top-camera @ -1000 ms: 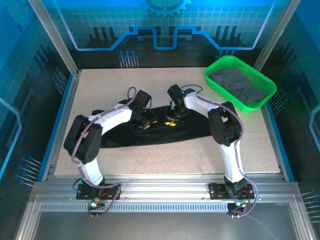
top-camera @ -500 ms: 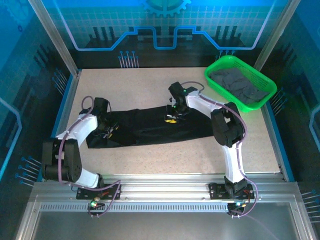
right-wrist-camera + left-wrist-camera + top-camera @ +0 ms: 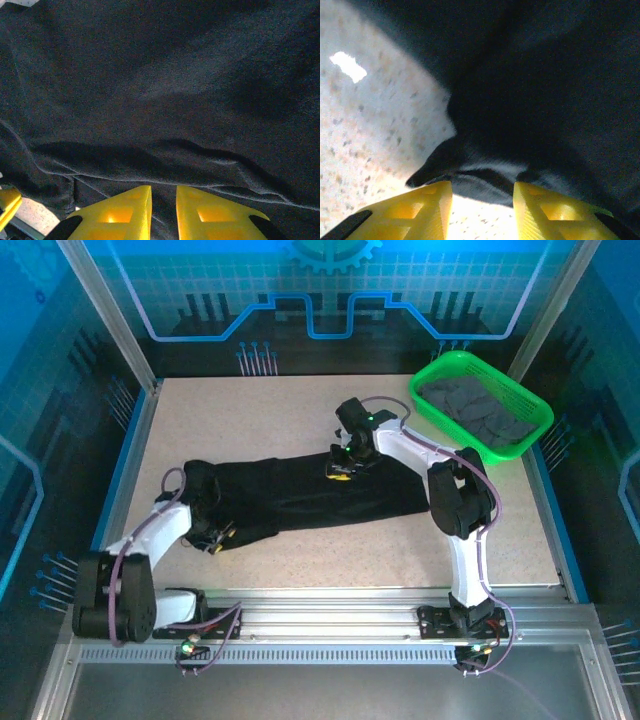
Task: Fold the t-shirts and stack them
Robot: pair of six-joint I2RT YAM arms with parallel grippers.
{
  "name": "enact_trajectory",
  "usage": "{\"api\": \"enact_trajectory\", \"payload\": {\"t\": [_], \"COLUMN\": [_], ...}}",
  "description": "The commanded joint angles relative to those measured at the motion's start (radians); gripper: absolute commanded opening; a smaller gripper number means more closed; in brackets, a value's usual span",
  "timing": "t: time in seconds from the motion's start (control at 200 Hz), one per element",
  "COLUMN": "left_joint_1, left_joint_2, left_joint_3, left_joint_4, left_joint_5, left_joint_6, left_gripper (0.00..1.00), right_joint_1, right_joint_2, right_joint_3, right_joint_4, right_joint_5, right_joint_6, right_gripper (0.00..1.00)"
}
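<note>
Top external shows the black t-shirt (image 3: 300, 495) mid-fold: right gripper (image 3: 340, 473) hovers empty above it, left gripper (image 3: 220, 538) sits open at the corner and probably needs to clamp next.

White-and-black left arm (image 3: 150, 540) sits low, elbow tucked at the near left corner. Its yellow-fingered left gripper (image 3: 482, 187) points down, jaws apart. White-and-black right arm (image 3: 452, 495) stretches forward and leftward, and its yellow-fingered right gripper (image 3: 163, 189) is down low, fingers nearly together.
</note>
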Motion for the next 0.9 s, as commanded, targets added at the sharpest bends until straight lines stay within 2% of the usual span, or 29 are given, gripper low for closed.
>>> {"api": "enact_trajectory", "payload": {"t": [0.0, 0.165, 0.26, 0.375, 0.55, 0.71, 0.89], "left_joint_1": [-0.012, -0.061, -0.067, -0.038, 0.082, 0.094, 0.091], "left_joint_2": [-0.044, -0.141, -0.141, -0.096, -0.01, 0.05, 0.025], "left_joint_3": [-0.055, 0.048, 0.126, 0.186, 0.207, 0.204, 0.089], "left_joint_4": [-0.029, -0.119, -0.169, -0.224, -0.199, -0.209, -0.141], "left_joint_5": [0.091, 0.028, -0.034, -0.113, -0.112, -0.162, -0.107], "left_joint_6": [-0.091, -0.101, -0.092, -0.069, 0.001, 0.059, 0.028], "left_gripper": [0.36, 0.32, 0.32, 0.45, 0.48, 0.53, 0.49], "right_joint_1": [0.022, 0.034, 0.037, 0.037, 0.035, 0.029, 0.025], "right_joint_2": [-0.034, -0.058, -0.097, -0.109, -0.112, -0.119, -0.115], "right_joint_3": [0.018, -0.021, -0.076, -0.114, -0.133, -0.127, -0.127], "right_joint_4": [-0.012, 0.003, 0.052, 0.079, 0.071, 0.065, 0.066], "right_joint_5": [-0.029, -0.015, -0.018, -0.047, -0.039, -0.042, -0.047], "right_joint_6": [-0.016, -0.014, -0.007, -0.002, -0.013, -0.022, -0.017], "right_gripper": [0.22, 0.22, 0.22, 0.23, 0.23, 0.23, 0.24]}}
